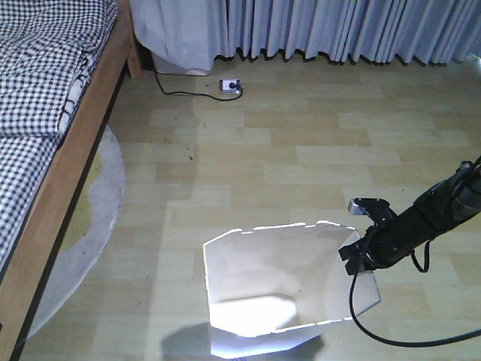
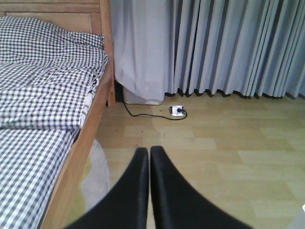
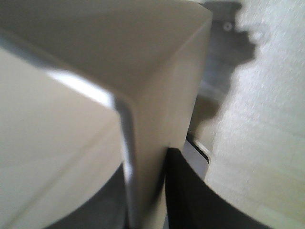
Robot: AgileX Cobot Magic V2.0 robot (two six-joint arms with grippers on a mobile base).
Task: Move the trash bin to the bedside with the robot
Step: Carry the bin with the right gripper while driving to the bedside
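The right arm (image 1: 430, 213) reaches in from the right, slanting down and to the left. It is slim and black, with a silver-grey block (image 1: 367, 204) on top of its wrist and a black cable (image 1: 373, 332) looping beneath it. The right gripper (image 1: 358, 254) is clamped over the right-hand rim of the trash bin (image 1: 263, 259). In the wrist view one dark finger (image 3: 188, 195) lies outside the wall and the other inside (only a blurred sliver shows). The left gripper (image 2: 149, 152) points level and forward, its two black fingers pressed together at the tips, holding nothing.
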